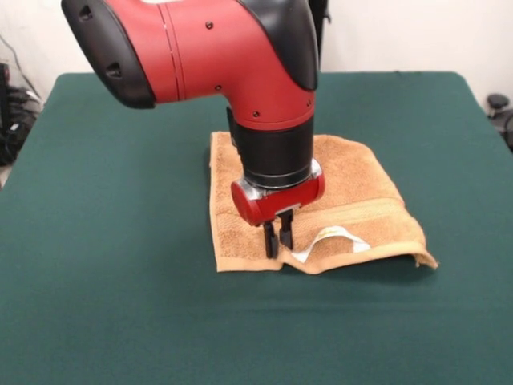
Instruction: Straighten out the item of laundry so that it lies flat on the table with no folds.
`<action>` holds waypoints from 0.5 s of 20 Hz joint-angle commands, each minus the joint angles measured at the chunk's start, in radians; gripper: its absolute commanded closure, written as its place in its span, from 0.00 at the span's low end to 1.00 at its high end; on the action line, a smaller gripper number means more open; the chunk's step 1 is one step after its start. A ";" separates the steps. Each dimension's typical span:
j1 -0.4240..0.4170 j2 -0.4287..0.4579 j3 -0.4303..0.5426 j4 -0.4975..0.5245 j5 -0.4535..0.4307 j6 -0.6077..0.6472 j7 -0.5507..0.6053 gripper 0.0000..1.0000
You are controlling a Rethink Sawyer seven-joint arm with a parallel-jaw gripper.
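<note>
On green felt table (96,241), rumpled terry towel (361,184)

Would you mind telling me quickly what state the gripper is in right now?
Gripper: fingers close together, nearly shut, tips down at the towel near its front edge; whether they pinch the cloth cannot be told.

Single front camera, raised, fairly close, facing table (96,305).
</note>
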 commanded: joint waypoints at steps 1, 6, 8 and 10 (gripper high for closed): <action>0.009 0.039 0.071 -0.086 -0.046 0.002 -0.398 1.00; -0.018 0.069 0.090 -0.120 -0.040 0.017 -0.484 1.00; -0.024 0.078 0.092 -0.141 -0.037 0.023 -0.505 1.00; -0.029 0.083 0.095 -0.160 -0.030 0.035 -0.525 1.00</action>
